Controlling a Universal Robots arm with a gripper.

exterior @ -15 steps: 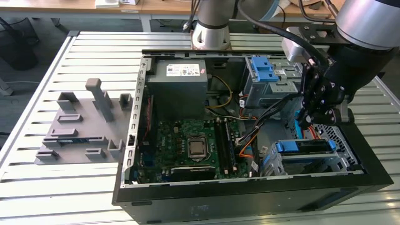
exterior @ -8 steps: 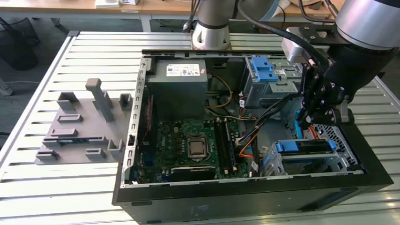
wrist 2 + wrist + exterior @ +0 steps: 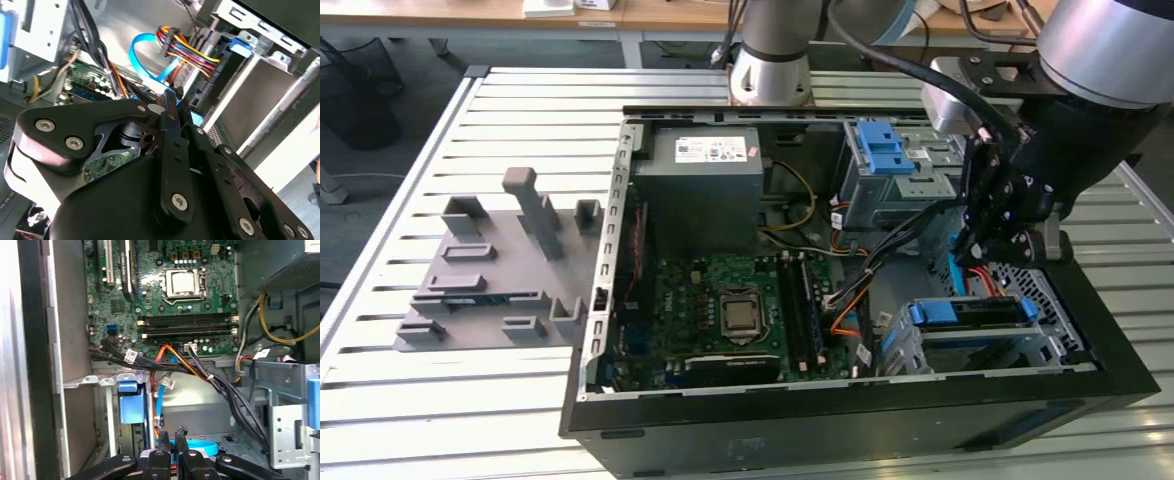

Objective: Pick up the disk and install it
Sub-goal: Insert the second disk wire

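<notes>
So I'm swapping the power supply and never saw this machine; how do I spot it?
Look inside the open black computer case on the slatted metal table. Past the green motherboard, toward the robot arm's base, sits a grey boxy power supply. Only it bears a large white sticker; the metal drive cage beside it has a blue latch.

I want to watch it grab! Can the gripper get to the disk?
Probably yes. The gripper hangs just beside the disk, which sits in its cage with the top open. Cables run close beside, and the fingers are shut, so they would need to open.
</notes>
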